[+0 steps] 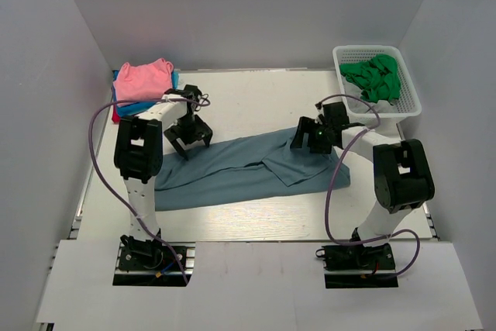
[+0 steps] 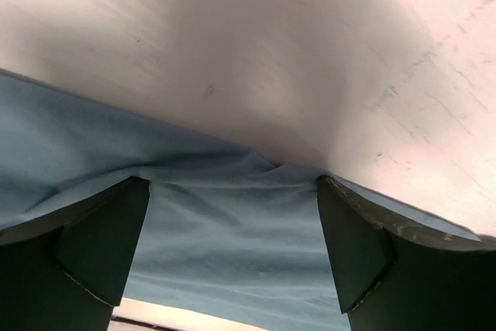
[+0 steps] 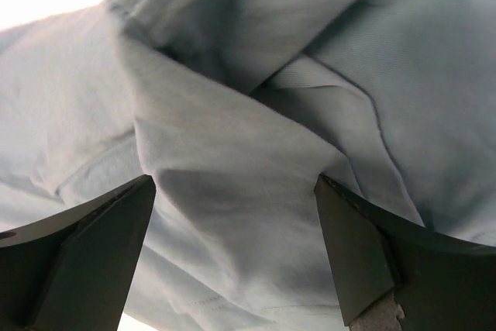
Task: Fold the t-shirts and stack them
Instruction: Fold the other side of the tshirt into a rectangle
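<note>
No writing, label, brand mark, number or sign is showing legibly in any of the three views.

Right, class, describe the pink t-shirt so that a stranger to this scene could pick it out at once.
On the white table, go to the far left corner. A small stack of cloth lies there, with the pink t-shirt on top. It is the only pink cloth; the big slate-blue shirt lies spread mid-table.
</note>
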### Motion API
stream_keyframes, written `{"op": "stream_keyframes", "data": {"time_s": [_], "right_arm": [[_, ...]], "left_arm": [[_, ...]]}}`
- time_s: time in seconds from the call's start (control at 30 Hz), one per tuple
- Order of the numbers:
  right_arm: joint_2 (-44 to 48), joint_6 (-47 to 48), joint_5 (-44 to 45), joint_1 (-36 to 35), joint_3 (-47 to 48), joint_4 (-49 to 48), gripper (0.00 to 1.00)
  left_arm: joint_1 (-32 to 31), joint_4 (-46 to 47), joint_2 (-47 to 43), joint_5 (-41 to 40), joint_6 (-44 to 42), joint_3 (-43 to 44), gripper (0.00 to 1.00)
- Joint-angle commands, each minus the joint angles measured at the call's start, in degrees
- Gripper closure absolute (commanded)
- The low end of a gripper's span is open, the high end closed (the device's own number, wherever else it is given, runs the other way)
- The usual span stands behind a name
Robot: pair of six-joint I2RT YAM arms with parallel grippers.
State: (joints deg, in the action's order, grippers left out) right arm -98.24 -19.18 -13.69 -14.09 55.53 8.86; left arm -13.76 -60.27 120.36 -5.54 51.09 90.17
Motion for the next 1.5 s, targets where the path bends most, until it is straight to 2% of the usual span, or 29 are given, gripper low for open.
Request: {"op": "stream_keyframes", "data": {"time_s": [0.0,0.07,0.23,0.37,0.43,0.57,0.6,0.63,0.7,0.83,0.97,1.07,1.13,1.17,1.27,1.47], "right_arm": [[-0.6,-3.8,8.8,2.7,-2.7,2.5,0.09],[0.0,-5.2,10.6,4.3,-3.4,2.7,0.09],[-0.5,-4.5,9.7,6.3,-1.1,3.0,0.09],[-0.7,-2.5,5.7,6.3,0.6,1.5,0.09],[-0.9,-2.4,4.6,6.1,1.2,1.8,0.09],[-1.0,-1.4,3.2,6.0,0.7,1.9,0.09],[-1.0,-1.3,3.3,6.0,0.5,1.8,0.09],[-0.6,-1.1,3.3,6.0,0.4,1.8,0.09],[0.1,-0.9,3.0,6.1,-0.7,2.0,0.09],[0.5,-0.5,2.4,6.2,-1.7,1.9,0.09],[0.2,0.0,2.4,6.2,-1.7,2.8,0.09],[0.3,0.3,2.6,6.2,-1.6,3.2,0.09],[0.6,0.4,2.8,6.1,-1.4,3.4,0.09],[0.7,0.5,2.7,6.3,-1.3,3.4,0.09],[0.8,0.5,3.1,6.1,-1.3,3.5,0.09],[1.1,0.0,3.6,6.3,-1.7,3.8,0.09]], "left_arm": [[-0.4,2.7,1.6,-1.2,-1.5,2.5,0.0],[-0.4,3.9,2.7,-1.2,-3.5,4.1,0.0],[-0.9,3.6,4.4,-2.0,-7.2,14.9,0.0],[-0.9,0.2,0.0,-5.8,-8.6,17.5,0.0],[-0.3,-1.3,-3.4,-8.9,-8.6,13.8,0.0],[1.7,-1.8,-12.9,-12.6,-7.2,-1.3,0.0],[2.2,-1.8,-16.5,-12.7,-5.6,-6.8,0.0],[2.2,-1.8,-18.4,-12.7,-5.6,-6.8,0.0],[3.6,-0.6,-22.2,-11.2,-5.6,-14.9,0.0],[6.4,6.1,-29.9,-10.4,-5.0,-25.3,0.0],[7.8,15.2,-32.3,-4.0,-8.3,-29.4,0.02],[8.3,16.4,-30.8,-4.0,-8.3,-30.1,0.16],[8.9,16.4,-29.7,-4.0,-8.3,-30.6,0.2],[8.9,16.9,-29.0,-4.0,-8.8,-30.6,0.27],[9.5,17.5,-28.4,-4.0,-8.8,-30.6,0.36],[10.1,16.9,-28.4,-5.4,-8.8,-31.7,0.38]]}}
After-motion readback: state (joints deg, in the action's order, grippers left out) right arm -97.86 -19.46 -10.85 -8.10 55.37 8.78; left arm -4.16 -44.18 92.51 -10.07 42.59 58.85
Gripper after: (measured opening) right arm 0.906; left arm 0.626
